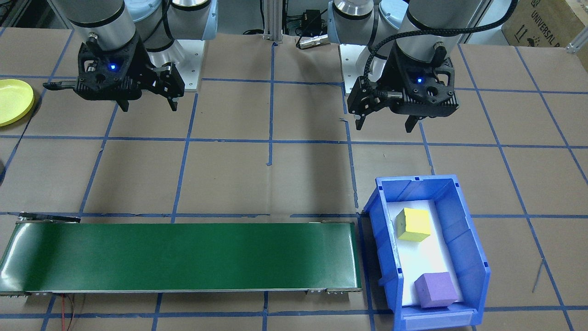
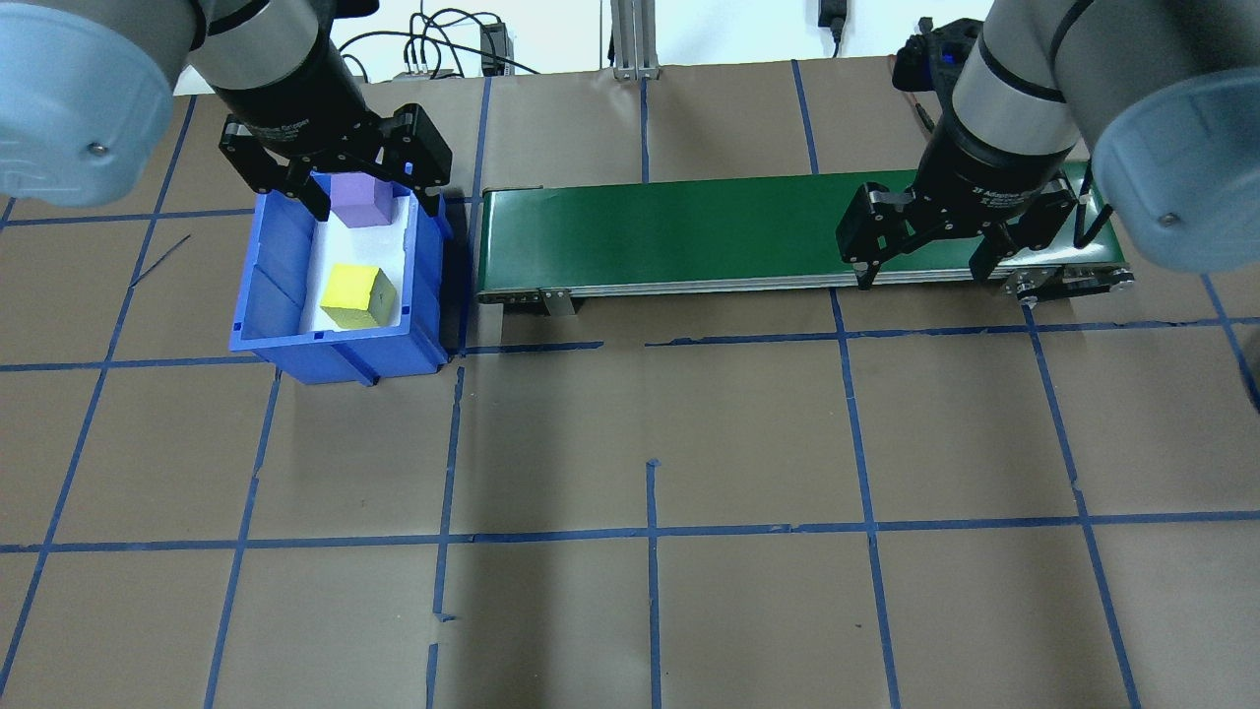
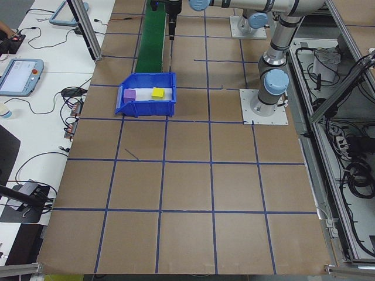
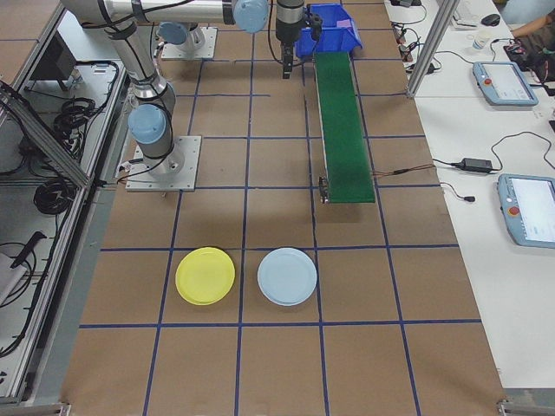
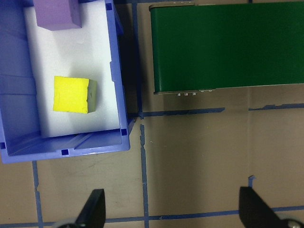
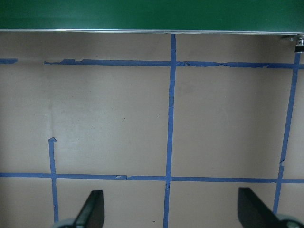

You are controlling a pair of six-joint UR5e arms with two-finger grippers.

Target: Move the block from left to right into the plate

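Overhead exterior view: both grippers hang open and empty above the table.

The left gripper (image 2: pixel 359 192) hovers spread over the table beside the bin (image 2: pixel 271 295), ready to reach for a block (image 2: pixel 358 295); belt (image 2: pixel 689 231) alongside. The right gripper (image 2: pixel 925 251) waits; plate (image 4: pixel 205 276) well apart.

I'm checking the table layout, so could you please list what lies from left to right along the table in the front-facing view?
Yellow plate → green conveyor belt → blue bin, holding the yellow block and the purple block.
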